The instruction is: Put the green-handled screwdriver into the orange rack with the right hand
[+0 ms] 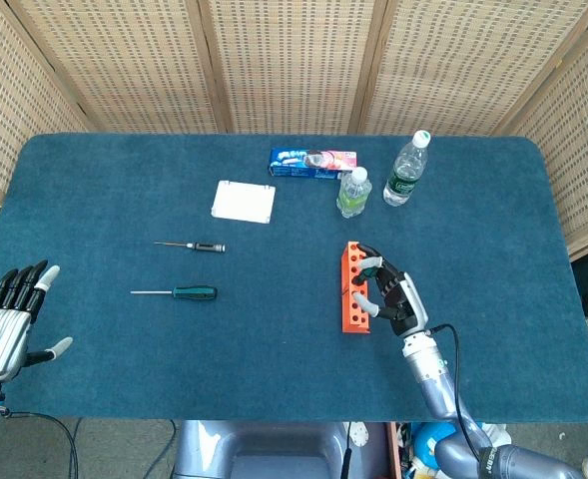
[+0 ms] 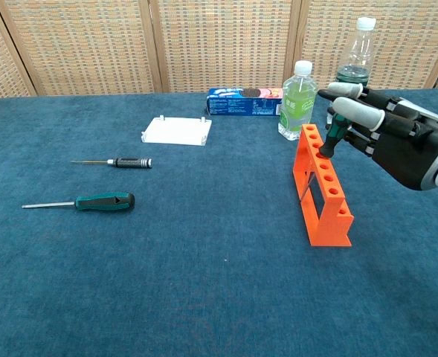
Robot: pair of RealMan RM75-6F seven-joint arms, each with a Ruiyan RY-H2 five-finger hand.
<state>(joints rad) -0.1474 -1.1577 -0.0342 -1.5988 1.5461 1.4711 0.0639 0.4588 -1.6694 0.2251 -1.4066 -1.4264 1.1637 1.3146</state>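
From the head view, the green-handled screwdriver (image 1: 367, 271) stands in a hole of the orange rack (image 1: 354, 286), handle up and leaning toward the right hand (image 1: 391, 296), whose fingers pinch the handle. The left hand (image 1: 6, 326) hangs spread and empty at the table's (image 1: 274, 349) near-left corner.

From the chest view, the screwdriver (image 2: 333, 134) tilts up to the right, shaft down through the rack (image 2: 323, 190), tip showing below the top bar. The right hand (image 2: 397, 141) grips the handle from the right.
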